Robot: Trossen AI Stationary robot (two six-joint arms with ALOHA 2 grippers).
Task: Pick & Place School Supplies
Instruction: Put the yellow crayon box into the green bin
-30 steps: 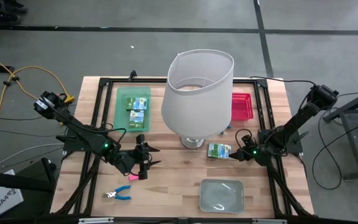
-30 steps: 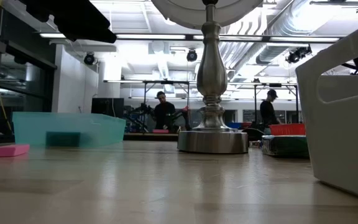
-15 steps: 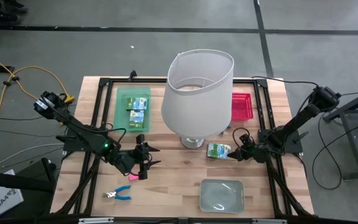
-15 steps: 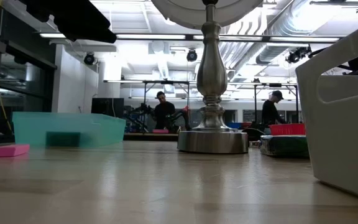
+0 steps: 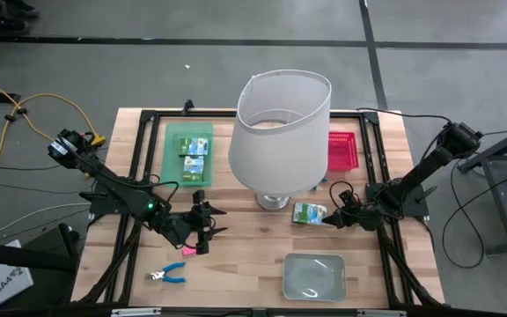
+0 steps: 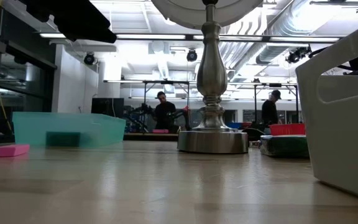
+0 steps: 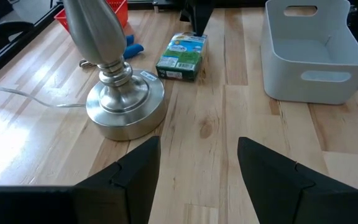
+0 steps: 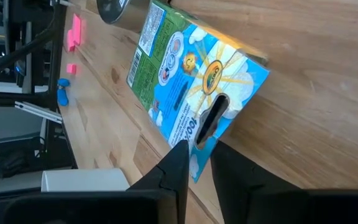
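A green-yellow printed box (image 5: 310, 212) lies flat on the table, right of the lamp base; it also shows in the right wrist view (image 8: 191, 81) and the left wrist view (image 7: 182, 57). My right gripper (image 5: 331, 219) is at the box's right end, fingers turned one above the other and nearly together (image 8: 199, 165). My left gripper (image 5: 218, 221) is open and empty left of the lamp base (image 7: 199, 162). A pink eraser (image 5: 188, 250) and blue-handled pliers (image 5: 167, 275) lie near the front left. Two more boxes (image 5: 195, 157) lie in the green tray (image 5: 172, 150). My right gripper has the box's right end edge (image 8: 199, 155) in the narrow gap between its two fingers. One finger (image 8: 178, 163) lies over the printed top face and the other on the table side. It comes slanting down from the table's right. The box lies on the table.
A big white lampshade (image 5: 280, 132) on a metal base (image 5: 273, 202) stands mid-table. A red tray (image 5: 342, 150) stands at the back right and a clear grey tray (image 5: 314, 275) at the front. People stand in the room behind the table (image 6: 162, 112).
My right gripper has moved a little toward the table's left, up to the box's right end, and then kept still. The box has stayed in place.
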